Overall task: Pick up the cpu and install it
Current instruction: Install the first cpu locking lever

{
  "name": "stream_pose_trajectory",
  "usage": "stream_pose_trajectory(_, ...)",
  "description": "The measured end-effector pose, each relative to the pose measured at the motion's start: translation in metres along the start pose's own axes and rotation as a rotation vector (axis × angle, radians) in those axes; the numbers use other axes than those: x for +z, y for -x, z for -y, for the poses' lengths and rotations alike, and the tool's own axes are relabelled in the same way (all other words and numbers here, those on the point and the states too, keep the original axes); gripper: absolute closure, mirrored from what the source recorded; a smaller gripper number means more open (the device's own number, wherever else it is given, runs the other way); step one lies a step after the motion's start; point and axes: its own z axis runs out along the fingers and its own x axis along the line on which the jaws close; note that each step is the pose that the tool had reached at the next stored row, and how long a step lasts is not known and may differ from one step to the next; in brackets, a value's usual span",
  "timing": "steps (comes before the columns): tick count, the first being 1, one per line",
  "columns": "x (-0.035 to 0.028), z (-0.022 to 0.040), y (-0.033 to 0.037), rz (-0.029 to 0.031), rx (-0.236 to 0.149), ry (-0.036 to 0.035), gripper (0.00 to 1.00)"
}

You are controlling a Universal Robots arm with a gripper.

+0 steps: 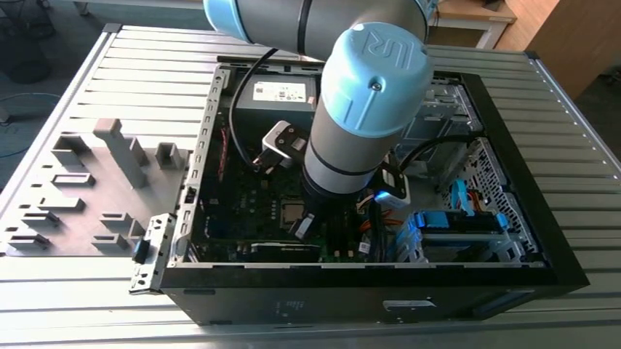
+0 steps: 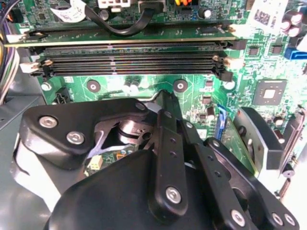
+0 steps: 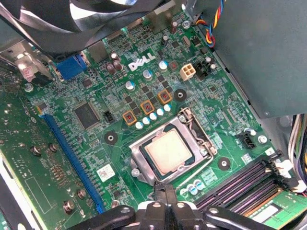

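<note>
Cpu [image 3: 168, 152]: pale metal square, seated flat in socket frame [image 3: 196, 129]. Claw [image 3: 164, 191] above it, fingers together, empty. Second wrist view adds memory slots [image 2: 129, 60].

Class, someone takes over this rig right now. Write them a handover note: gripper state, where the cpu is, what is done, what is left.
Gripper: inside the computer case, low over the motherboard beside the socket, fingers close together, gripping nothing visible.
Cpu: lying flat in the socket frame.
Done: cpu placed in the socket.
Left: whether it is locked in cannot be judged; check the seating.
</note>
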Motion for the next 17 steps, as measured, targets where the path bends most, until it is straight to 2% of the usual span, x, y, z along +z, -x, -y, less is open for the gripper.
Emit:
stream_pose_trajectory(4, -0.0048, -0.0005, 0.0003, 0.0000, 0.000, 0.0001, 0.89)
stream_pose_trajectory(9, -0.0039, -0.0003, 0.0002, 0.0002, 0.000, -0.0003, 0.89)
stream_pose_trajectory(17, -0.0019, -0.0005, 0.0005, 0.0064, -0.001, 0.0022, 0.89)
